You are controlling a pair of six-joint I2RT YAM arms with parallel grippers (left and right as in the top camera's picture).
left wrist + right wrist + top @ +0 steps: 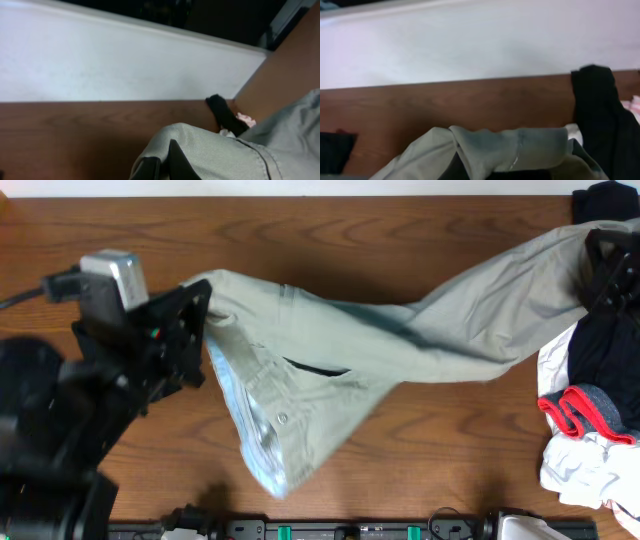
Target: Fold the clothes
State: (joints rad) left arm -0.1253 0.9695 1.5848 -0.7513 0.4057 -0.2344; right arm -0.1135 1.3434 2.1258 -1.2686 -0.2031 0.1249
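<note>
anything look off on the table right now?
The shorts are stretched crooked between the left end effector and right end effector, waistband flipped, pale lining showing. The other clothes lie heaped at the table's right edge.

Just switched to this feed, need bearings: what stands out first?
The khaki shorts hang stretched above the middle of the table, pinched at one end by the left gripper and at the other by the right gripper. A heap of black, white and red-grey clothes sits at the table's right edge.
</note>
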